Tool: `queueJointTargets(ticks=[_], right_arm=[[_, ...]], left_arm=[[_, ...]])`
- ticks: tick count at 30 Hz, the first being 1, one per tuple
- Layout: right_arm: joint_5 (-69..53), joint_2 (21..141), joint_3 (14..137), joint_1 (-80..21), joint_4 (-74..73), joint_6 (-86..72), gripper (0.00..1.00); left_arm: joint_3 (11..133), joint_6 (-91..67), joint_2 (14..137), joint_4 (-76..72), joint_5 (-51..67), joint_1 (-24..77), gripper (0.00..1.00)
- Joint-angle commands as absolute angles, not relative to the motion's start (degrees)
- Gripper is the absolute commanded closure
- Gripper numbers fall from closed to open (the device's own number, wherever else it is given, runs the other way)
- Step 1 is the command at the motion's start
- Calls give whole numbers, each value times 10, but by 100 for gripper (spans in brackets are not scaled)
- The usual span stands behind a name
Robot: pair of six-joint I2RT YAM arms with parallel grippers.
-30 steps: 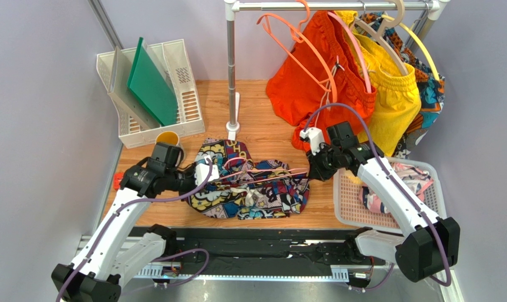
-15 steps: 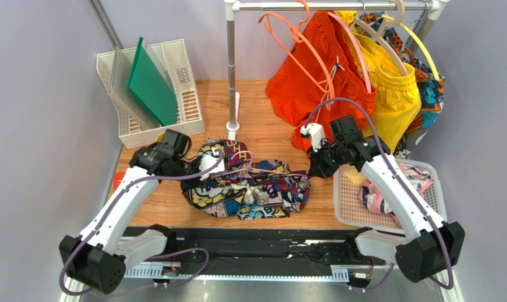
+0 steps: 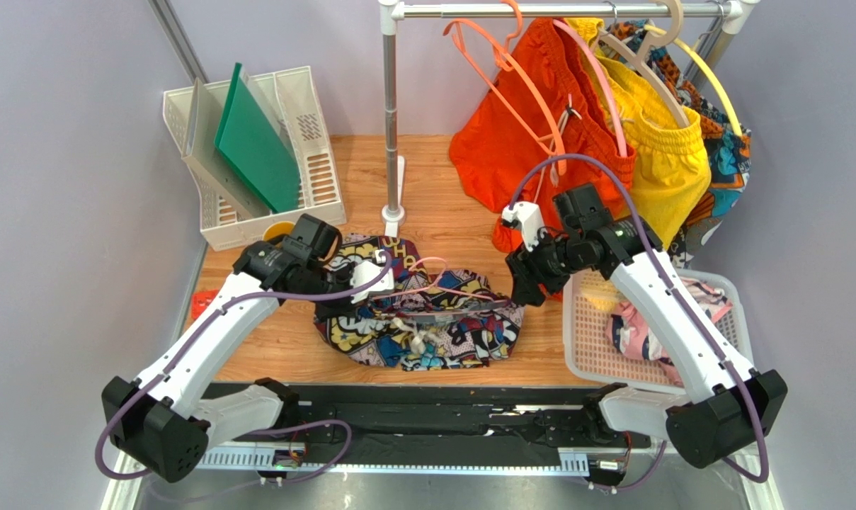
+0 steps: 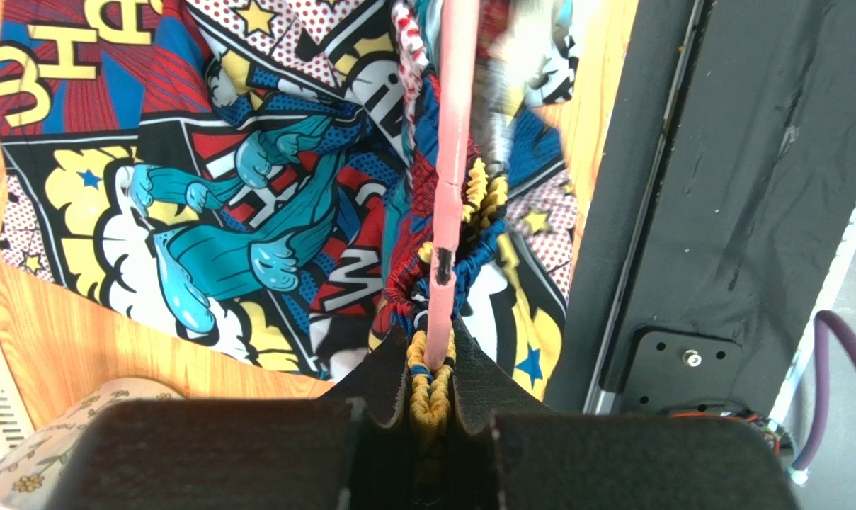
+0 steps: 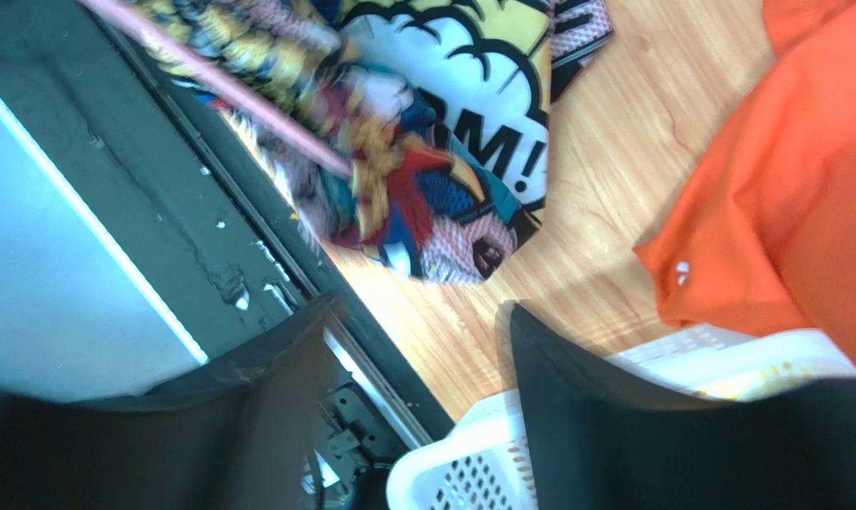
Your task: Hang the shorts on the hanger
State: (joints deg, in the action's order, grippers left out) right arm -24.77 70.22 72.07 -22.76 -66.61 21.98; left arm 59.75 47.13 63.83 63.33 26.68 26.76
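- Step in hand, as I judge it: fitting the waistband onto the hanger. The shorts (image 3: pixel 432 324) lie bunched on the desk (image 3: pixel 443 202), in front of both arms. The hanger (image 3: pixel 459 289) lies across their top, partly under folds of cloth.
- The left hand (image 4: pixel 432 367) is pressed together. It pinches one pink arm of the hanger together with the gathered elastic waistband.
- The right hand (image 5: pixel 416 319) is spread and holds nothing. It hangs just beside the right end of the shorts, well above the desk.
- The next move probably asks the right hand to take the free end of the waistband or the hanger, and the left then to let go, so the cloth can be drawn along the bar. How much of the hanger already sits inside the waistband, I cannot tell.
- Edges: the near hem lies close to the black front strip (image 3: pixel 432 409), so there is little room toward the robot.
- The white basket (image 3: pixel 586 340) is just beside the right hand, and the orange shorts (image 3: pixel 506 149) hang close behind it.
- More open wood lies behind the shorts, up to the foot of the rack pole (image 3: pixel 389 117).
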Motion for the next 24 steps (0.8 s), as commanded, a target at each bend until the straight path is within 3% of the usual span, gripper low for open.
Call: queueJointTargets(ticks=[1,10,19,22,23,24], right_arm=[[-318,646,741,-226,-667,257,30],[-467,620,763,-245,-546,319,30],[-420,658,823,-364,-521,386,41],[-416,664,833,-375,-533,390,57],[-417,664,835,-375,-541,392,70],[-417,661,836,-374,-546,393,74]], left_arm=[[618,454,604,630,312,267,100],[673,471,618,659,373,267,100],[761,490,645,716,396,275,100],[779,484,649,725,406,276,100],[782,482,649,726,408,276,100],[787,480,648,725,410,276,100]])
